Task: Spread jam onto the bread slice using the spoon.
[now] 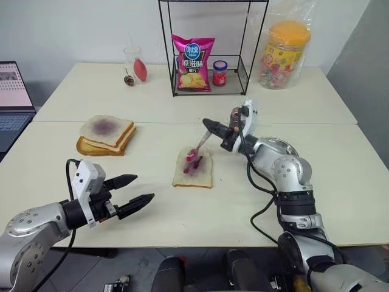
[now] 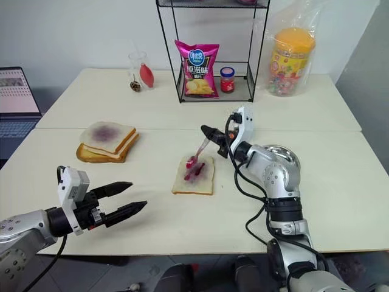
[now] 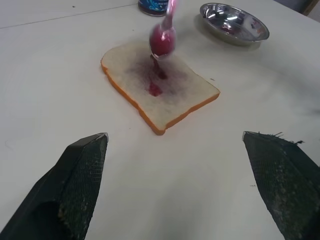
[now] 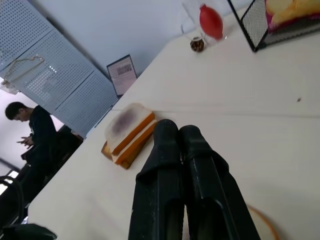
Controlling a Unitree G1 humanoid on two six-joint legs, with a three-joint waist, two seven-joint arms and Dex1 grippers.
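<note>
The bread slice (image 1: 193, 171) lies flat at the table's middle with a purple-red smear at its centre. My right gripper (image 1: 208, 125) hangs just above its far right corner, shut on the handle of the spoon (image 1: 198, 148). The spoon slants down to the left, and its jam-coated bowl (image 3: 162, 40) hovers close over the smear. The jam (image 3: 152, 5) shows as a jar with a bluish band just beyond the slice. My left gripper (image 1: 143, 187) stands open near the table's front left, pointing at the slice, with nothing between its fingers (image 3: 75, 190).
A stack of bread slices (image 1: 107, 134) lies at the left. A round metal dish (image 3: 234, 22) sits right of the slice. At the back stand a wire rack (image 1: 209, 48) with a chip bag and blue-lidded jar, a candy jar (image 1: 283, 53) and a glass (image 1: 135, 64). A laptop (image 1: 13, 100) is far left.
</note>
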